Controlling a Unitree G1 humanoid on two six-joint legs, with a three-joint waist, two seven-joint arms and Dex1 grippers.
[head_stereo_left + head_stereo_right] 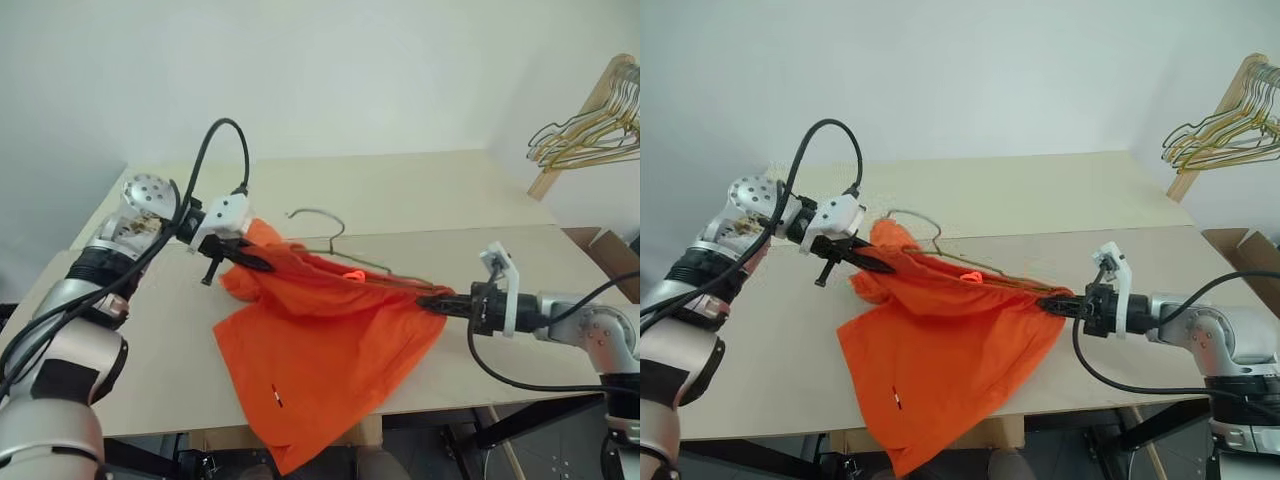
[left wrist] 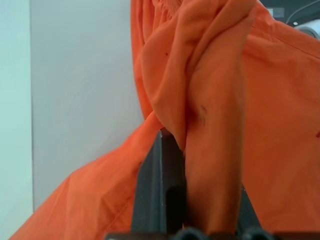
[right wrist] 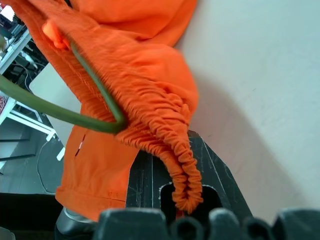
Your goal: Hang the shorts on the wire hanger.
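Orange fabric is stretched between the two grippers above a pale wooden table (image 1: pixel 440 190). These are the shorts (image 1: pixel 320 345), and they lie near the centre of the head view, reaching down to about 6 o'clock, where the lower hem hangs over the near edge of the table. A tiny white tag shows on the lower part of the cloth.

At about 9 o'clock from the shorts, the left gripper (image 1: pixel 262 264) has its black fingers closed on a bunch of the fabric at the waistband corner. In the left wrist view the cloth is pinched between the fingers (image 2: pixel 160 200) and falls in folds around them.

At about 3 o'clock, the right gripper (image 1: pixel 432 300) is also closed on the other end of the gathered elastic waistband; the right wrist view shows the ruffled band clamped between its fingers (image 3: pixel 145 180).

Along the raised waistband runs the wire hanger (image 1: pixel 335 236), thin and grey-green. Its curved hook sticks up above the table at about 12 o'clock from the shorts, and one corner of the wire passes inside the waistband just beside the right gripper.

At 2 o'clock, far from the shorts, a bunch of gold and grey hangers (image 1: pixel 590 135) hangs on a wooden rack.
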